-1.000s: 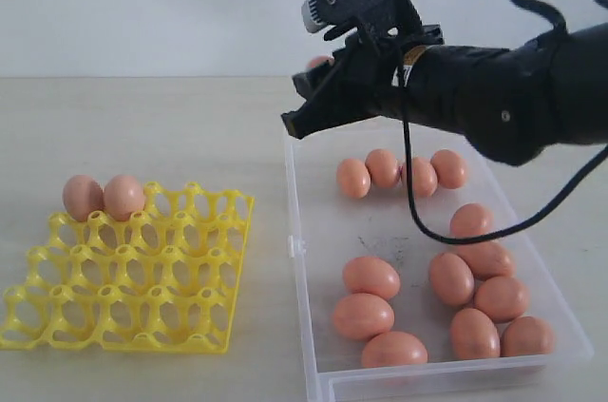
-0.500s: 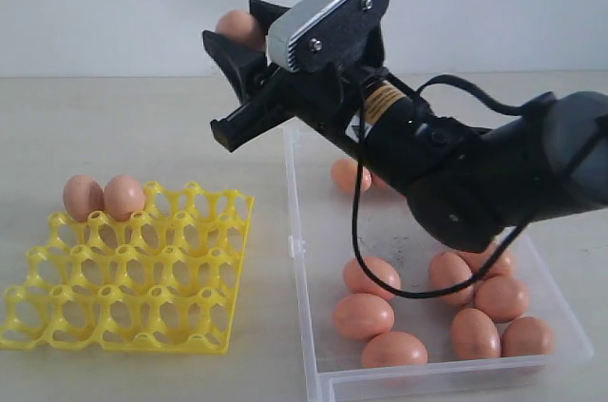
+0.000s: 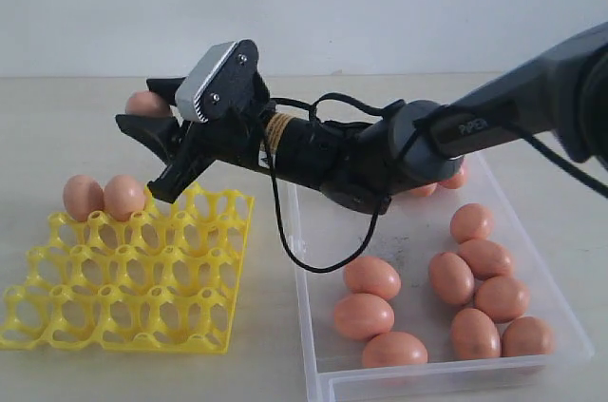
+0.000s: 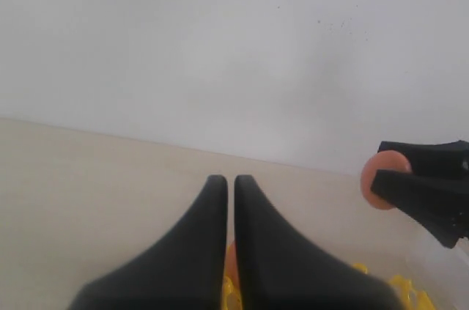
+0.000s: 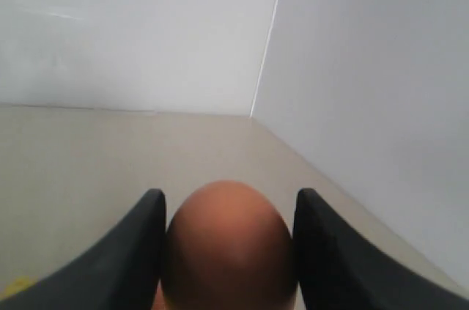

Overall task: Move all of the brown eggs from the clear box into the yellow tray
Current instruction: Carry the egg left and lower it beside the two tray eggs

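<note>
Brown egg point(image 3: 144, 103) pinched in my right tool point(image 5: 229, 211), mid-transfer over yellow tray point(image 3: 123, 278); next: lower gently into cup beside seated eggs point(image 3: 103, 197).

- Shallow rectangular clear plastic box point(image 3: 456, 378): low translucent walls, lying flat just right of the tray, with its long side running away from the exterior camera.
- Bright yellow square plastic lattice tray point(image 3: 142, 299): four-by-four cups with pointed posts, lying flat.
- Smooth matte orange-brown oval eggs point(image 3: 371, 277): nine lie loose in the box's near half, several touching. At least two more show partly at its far end.
- Tray eggs point(image 3: 83, 197): two sit side by side, touching, in the far-left cups.
- Held egg point(image 3: 144, 104): clamped between the black fingers of the right gripper point(image 5: 229, 194), in the air over the tray's far edge.
</note>
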You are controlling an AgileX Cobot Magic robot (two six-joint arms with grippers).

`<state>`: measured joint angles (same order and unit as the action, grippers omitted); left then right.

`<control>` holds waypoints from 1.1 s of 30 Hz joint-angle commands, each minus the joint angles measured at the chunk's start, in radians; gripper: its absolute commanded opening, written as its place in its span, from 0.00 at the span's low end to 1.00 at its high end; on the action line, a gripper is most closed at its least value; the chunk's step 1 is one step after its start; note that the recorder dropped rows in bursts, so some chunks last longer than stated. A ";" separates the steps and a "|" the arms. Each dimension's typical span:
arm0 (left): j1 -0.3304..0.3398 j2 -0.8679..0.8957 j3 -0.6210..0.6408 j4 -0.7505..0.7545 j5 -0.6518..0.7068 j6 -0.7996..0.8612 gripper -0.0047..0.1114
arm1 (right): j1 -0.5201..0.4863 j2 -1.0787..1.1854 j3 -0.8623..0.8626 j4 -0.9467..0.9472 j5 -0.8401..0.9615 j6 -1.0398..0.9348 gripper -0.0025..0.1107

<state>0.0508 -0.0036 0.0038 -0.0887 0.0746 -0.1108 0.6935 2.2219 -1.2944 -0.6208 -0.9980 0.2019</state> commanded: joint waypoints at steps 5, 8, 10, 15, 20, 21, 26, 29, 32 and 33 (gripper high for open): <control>-0.006 0.004 -0.004 -0.001 -0.005 -0.001 0.07 | -0.089 0.109 -0.094 -0.189 -0.087 0.246 0.02; -0.006 0.004 -0.004 -0.001 -0.005 -0.001 0.07 | -0.105 0.136 -0.118 -0.256 -0.109 0.318 0.02; -0.006 0.004 -0.004 -0.001 -0.005 -0.001 0.07 | -0.105 0.153 -0.129 -0.291 -0.109 0.319 0.02; -0.006 0.004 -0.004 -0.001 -0.005 -0.001 0.07 | -0.103 0.194 -0.164 -0.373 -0.102 0.344 0.02; -0.006 0.004 -0.004 -0.001 -0.005 -0.001 0.07 | -0.103 0.209 -0.173 -0.368 -0.074 0.346 0.02; -0.006 0.004 -0.004 -0.001 -0.005 -0.001 0.07 | -0.103 0.210 -0.173 -0.371 -0.074 0.346 0.02; -0.006 0.004 -0.004 -0.001 -0.005 -0.001 0.07 | -0.103 0.210 -0.173 -0.377 -0.074 0.350 0.02; -0.006 0.004 -0.004 -0.001 -0.005 -0.001 0.07 | -0.103 0.210 -0.173 -0.368 -0.079 0.342 0.02; -0.006 0.004 -0.004 -0.001 -0.005 -0.001 0.07 | -0.103 0.210 -0.174 -0.350 -0.081 0.338 0.02; -0.006 0.004 -0.004 -0.001 -0.005 -0.001 0.07 | -0.103 0.210 -0.179 -0.354 -0.073 0.338 0.02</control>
<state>0.0508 -0.0036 0.0038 -0.0887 0.0746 -0.1108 0.5914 2.4354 -1.4641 -0.9875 -1.0645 0.5506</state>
